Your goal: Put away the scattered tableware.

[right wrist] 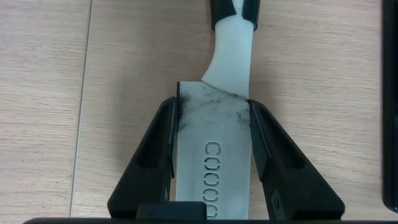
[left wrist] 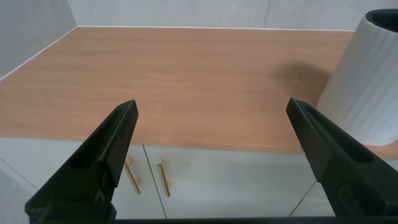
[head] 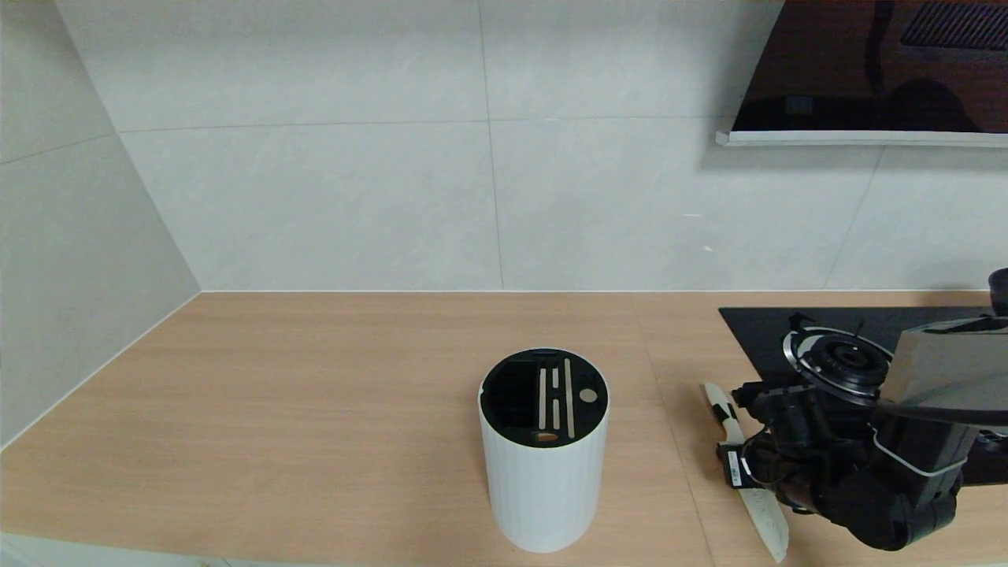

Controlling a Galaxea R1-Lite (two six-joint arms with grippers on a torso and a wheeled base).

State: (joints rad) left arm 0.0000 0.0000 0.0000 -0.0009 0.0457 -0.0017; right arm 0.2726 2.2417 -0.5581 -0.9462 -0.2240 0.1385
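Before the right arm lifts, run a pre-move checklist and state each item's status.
1. Grip closed: the right pincer flanks the knife blade, fingers against both edges. Ok.
2. Grip placement: it is on the blade, below the handle, so the knife may tilt. Not ok.
3. Knife clear of the countertop: cannot tell.
4. Target ready: the holder stands upright, slots facing up and unblocked. Ok.
5. Path: bare countertop between knife and holder. Ok.
6. Other arm: the left pincer is open, apart from the holder. Ok.
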